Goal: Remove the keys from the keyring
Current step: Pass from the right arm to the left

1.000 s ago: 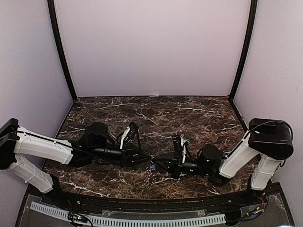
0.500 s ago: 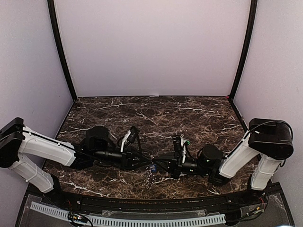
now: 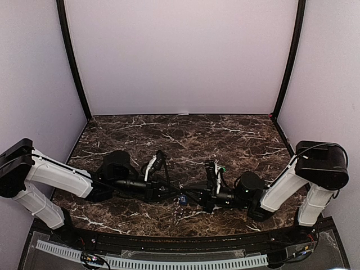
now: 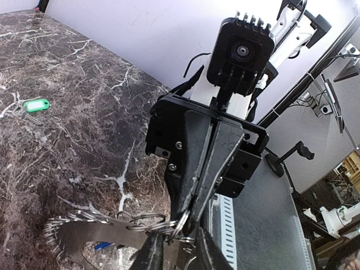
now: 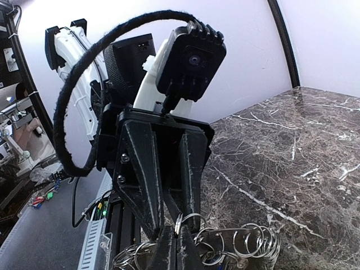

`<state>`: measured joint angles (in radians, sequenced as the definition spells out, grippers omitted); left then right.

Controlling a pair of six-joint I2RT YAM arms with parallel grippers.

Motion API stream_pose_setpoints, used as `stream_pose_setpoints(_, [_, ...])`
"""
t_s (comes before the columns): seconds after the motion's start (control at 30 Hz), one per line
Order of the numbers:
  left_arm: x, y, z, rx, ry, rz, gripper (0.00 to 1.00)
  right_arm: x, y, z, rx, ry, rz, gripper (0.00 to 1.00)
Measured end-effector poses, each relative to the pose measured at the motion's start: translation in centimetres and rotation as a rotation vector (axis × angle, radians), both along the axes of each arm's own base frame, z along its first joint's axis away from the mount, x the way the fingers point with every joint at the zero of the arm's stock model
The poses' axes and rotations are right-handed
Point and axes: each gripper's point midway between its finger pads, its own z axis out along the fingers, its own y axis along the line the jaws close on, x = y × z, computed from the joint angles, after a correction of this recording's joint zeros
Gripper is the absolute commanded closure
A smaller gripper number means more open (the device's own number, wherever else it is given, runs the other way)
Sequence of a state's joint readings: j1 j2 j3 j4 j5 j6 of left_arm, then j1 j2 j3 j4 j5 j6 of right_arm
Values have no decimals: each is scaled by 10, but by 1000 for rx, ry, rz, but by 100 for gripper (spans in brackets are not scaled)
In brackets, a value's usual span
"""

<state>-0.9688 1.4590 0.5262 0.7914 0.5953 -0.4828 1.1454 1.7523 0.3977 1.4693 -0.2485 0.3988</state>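
Left arm (image 3: 56, 174) advanced, keyring (image 4: 93, 236) between left fingers (image 4: 149, 256), right fingers (image 4: 197, 157) pinching

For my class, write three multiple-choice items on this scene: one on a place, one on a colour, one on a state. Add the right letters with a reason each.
1. Where does the loose key lie?
A. on the marble table, apart from both arms
B. hanging from a cable
C. against the back wall

2. What colour is its head?
A. red
B. green
C. yellow

3. How does the right pincer stand?
A. wide open
B. shut on the keyring
C. holding a cup

Answers:
1 A, the left wrist view shows it alone on the stone.
2 B, its tag is bright green.
3 B, its fingers meet at the ring cluster.
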Motion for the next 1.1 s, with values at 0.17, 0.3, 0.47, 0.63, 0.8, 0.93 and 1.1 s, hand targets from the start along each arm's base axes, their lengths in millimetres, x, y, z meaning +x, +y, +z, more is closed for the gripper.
stream_pose_setpoints(0.17, [-1,-1,-2,-6,2,-17,93,0,0,-1,-2,1,2,100])
stream_pose_setpoints(0.3, [-2,-1,-2,-10,-2,-29,100,0,0,-1,-2,8,1,100])
stream_pose_setpoints(0.47, [-2,0,-2,-10,-12,-28,100,0,0,-1,3,14,3,100])
stream_pose_setpoints(0.63, [-4,2,1,-2,-31,-24,100,0,0,2,15,9,3,90])
stream_pose_setpoints(0.8, [-8,7,-5,47,-19,-32,100,-4,-7,-3,1,0,0,55])
stream_pose_setpoints(0.93, [-9,7,-8,100,-3,-41,100,-7,-19,-5,-8,7,-10,49])
stream_pose_setpoints(1.1, [-9,8,-3,160,7,-68,100,-10,-23,7,-6,-11,2,48])
